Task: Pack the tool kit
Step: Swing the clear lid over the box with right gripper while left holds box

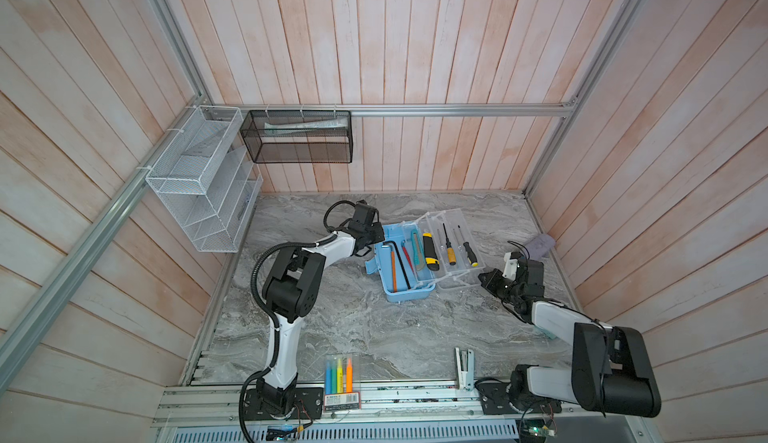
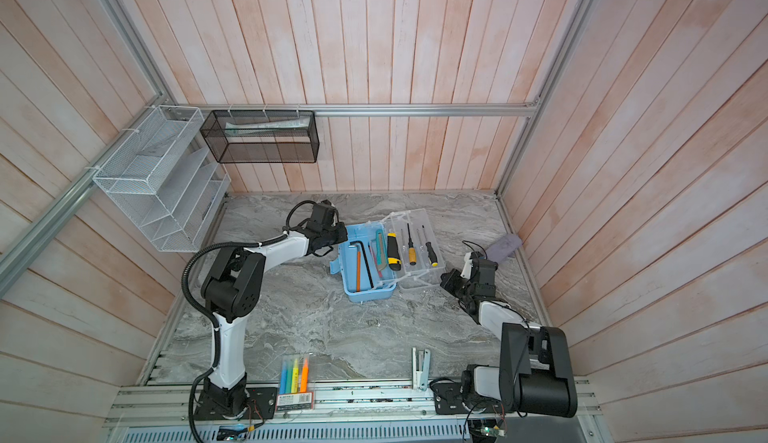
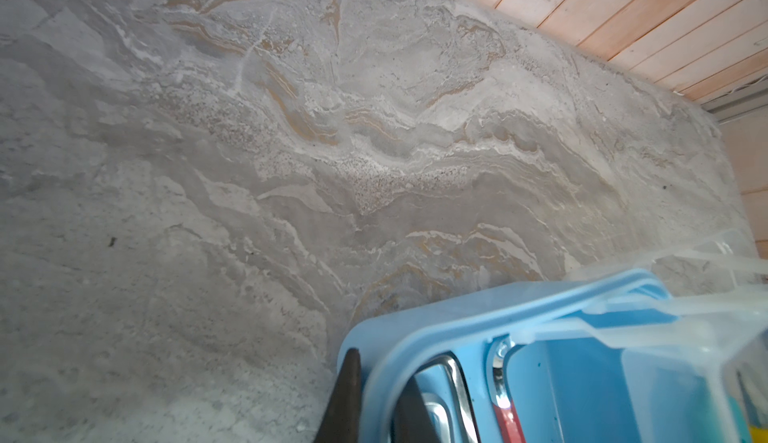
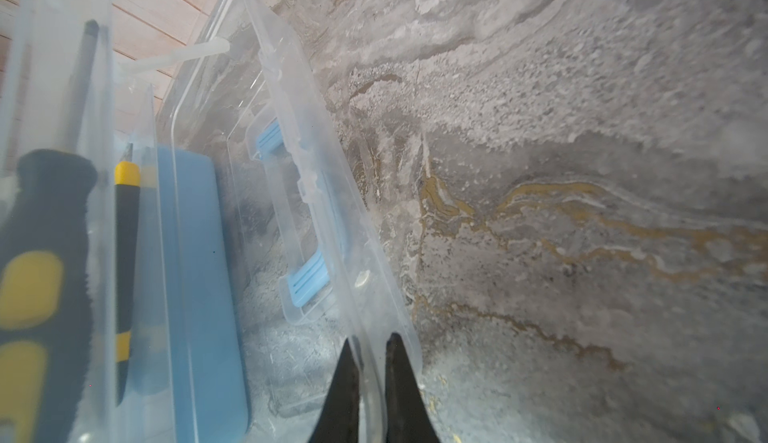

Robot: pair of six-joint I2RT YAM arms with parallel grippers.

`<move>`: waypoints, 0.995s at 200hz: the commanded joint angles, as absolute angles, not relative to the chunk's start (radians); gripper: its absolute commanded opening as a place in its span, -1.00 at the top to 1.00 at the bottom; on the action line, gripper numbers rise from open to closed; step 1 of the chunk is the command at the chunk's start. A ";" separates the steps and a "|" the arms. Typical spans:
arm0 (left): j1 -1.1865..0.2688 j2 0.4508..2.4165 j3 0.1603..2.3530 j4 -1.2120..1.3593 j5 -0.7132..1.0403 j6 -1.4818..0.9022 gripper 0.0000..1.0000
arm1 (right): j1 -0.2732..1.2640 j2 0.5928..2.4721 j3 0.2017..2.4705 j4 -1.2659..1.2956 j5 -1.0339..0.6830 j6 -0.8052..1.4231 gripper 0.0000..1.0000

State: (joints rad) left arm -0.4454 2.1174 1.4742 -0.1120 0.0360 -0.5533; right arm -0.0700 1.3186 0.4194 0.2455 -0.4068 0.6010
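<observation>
Left wrist view first: the left end effector (image 3: pixel 376 382) is clamped on the box (image 3: pixel 457 320) rim, one finger outside the blue wall and one inside. In both top views that's the box's far left corner. The box sits open mid worktop (image 1: pixel 353 328), long axis running far to near, a bit skewed. Hex keys (image 1: pixel 401 266) lie lengthwise inside. The knife (image 1: pixel 430 251) sits right where the box meets the raised clear tray (image 1: pixel 459 268); can't tell which it's in. Two screwdrivers (image 1: pixel 451 249) lie in the tray, pointing the same way. Further right the clear lid (image 4: pixel 316 195) hangs open, tilted, low to the worktop. The right end effector (image 4: pixel 370 339) is pinched shut on the lid's edge near a corner.

My read: everything looks loaded and closing is what's left. The lid lies right of the box and the right arm has it, so it'd swing leftward over the box while the left arm pins the box. The tray on its swing arms sits between lid and box, so it has to fold down cleanly, and the knife could snag if it's proud of the rim. Highlighters (image 1: pixel 340 372) and stapler (image 1: pixel 464 368) at the near edge and a purple cloth (image 1: pixel 542 245) far right are well apart, not in the way.
</observation>
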 commanded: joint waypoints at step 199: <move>-0.485 2.054 1.457 0.005 0.225 -0.568 -0.09 | 0.626 1.087 0.768 -0.011 0.255 0.505 1.00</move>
